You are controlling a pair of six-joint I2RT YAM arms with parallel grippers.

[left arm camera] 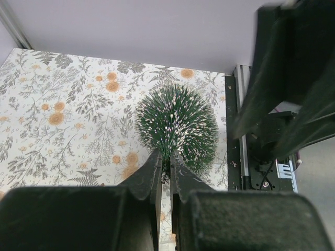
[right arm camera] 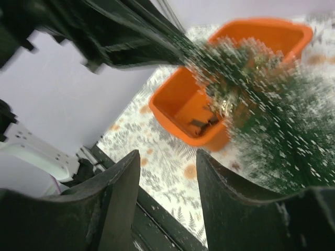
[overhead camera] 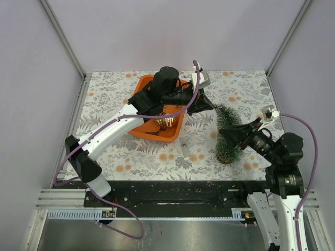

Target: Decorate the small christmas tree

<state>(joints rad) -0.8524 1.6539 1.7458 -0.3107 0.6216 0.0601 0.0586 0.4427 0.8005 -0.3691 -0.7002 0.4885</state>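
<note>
The small christmas tree (overhead camera: 229, 137) stands upright on the floral table right of the orange tub (overhead camera: 149, 130), dark green and frosted on a round brown base. My left gripper (overhead camera: 208, 106) reaches over the tub to the tree's top. In the left wrist view its jaws (left arm camera: 165, 156) are shut, tips pressed into the needles of the tree (left arm camera: 178, 123) seen from above. A tiny pale thing sits in the slit; I cannot tell what it is. My right gripper (overhead camera: 224, 134) is at the tree's right side, open (right arm camera: 167, 157), nothing between its fingers, with the blurred tree (right arm camera: 285, 130) just to its right.
A gold bauble (overhead camera: 167, 122) lies in the orange tub (right arm camera: 183, 107), with some dark bits beside it. The left arm (overhead camera: 120, 123) spans the tub. The black base rail (overhead camera: 172, 191) runs along the near edge, and white walls close in the table.
</note>
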